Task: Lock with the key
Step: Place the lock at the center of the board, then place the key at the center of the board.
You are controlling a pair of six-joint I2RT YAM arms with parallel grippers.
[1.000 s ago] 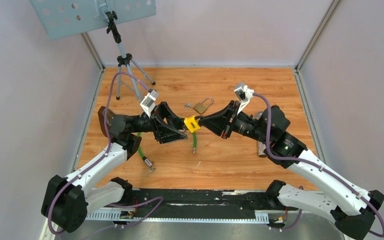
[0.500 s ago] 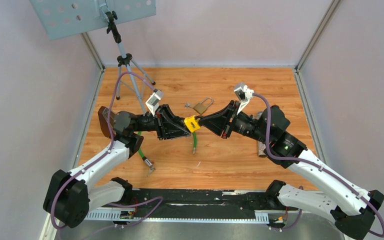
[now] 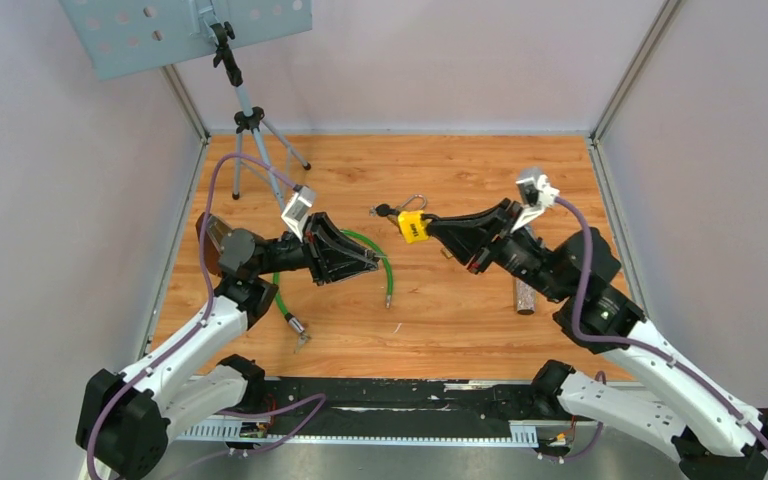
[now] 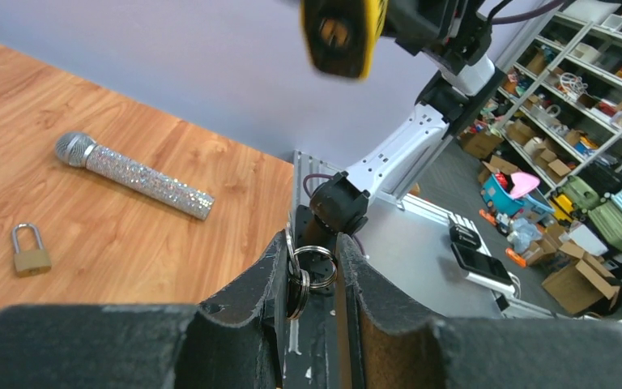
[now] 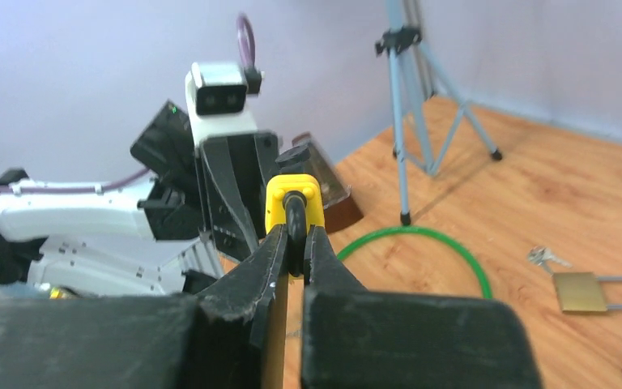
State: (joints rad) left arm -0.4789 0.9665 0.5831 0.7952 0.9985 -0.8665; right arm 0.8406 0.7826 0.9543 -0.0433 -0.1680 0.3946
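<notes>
My right gripper [image 3: 430, 229] is shut on a yellow padlock [image 3: 413, 227] and holds it in the air over the middle of the table. In the right wrist view the fingers [image 5: 271, 251] pinch its black shackle, with the yellow body [image 5: 293, 197] beyond the tips. My left gripper [image 3: 368, 262] is shut on a key ring [image 4: 314, 270]; the key itself is at the yellow padlock, away from these fingers. The padlock hangs high and apart from the left gripper, with its keyhole face [image 4: 342, 34] showing in the left wrist view.
A brass padlock [image 5: 581, 291] with loose keys [image 5: 546, 258] lies on the wooden table behind the yellow padlock. A green cable [image 3: 388, 272] loops near the left gripper. A glittery microphone [image 3: 523, 296] lies at the right. A tripod [image 3: 250, 125] stands at the back left.
The two grippers were together at the table's middle. The right gripper has carried the yellow padlock away to the right and back, and the left gripper has drawn back slightly to the left.
</notes>
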